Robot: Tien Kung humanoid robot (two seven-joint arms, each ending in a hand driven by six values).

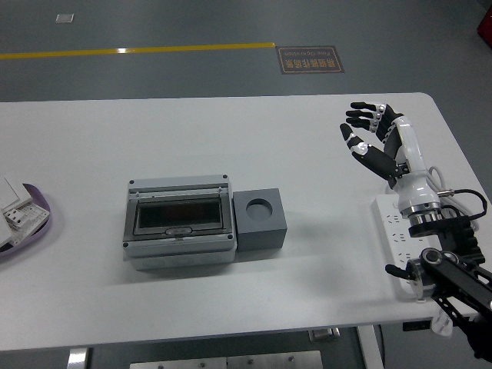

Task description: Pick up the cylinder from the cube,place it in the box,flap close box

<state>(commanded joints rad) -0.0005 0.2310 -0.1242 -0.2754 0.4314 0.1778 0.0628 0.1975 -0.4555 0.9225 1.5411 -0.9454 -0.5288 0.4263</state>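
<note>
A grey box [180, 223] with a dark see-through flap lies shut on the white table [231, 138], left of centre. A grey cube [260, 220] with a round empty hole on top stands against the box's right side. I see no cylinder on the cube or on the table. My right hand [367, 132] is raised over the table's far right, fingers spread, holding nothing, well to the right of the cube. My left arm is out of view.
A white power strip [397, 231] lies at the right edge under my right forearm. A purple-rimmed tray [31, 223] with white parts sits at the left edge.
</note>
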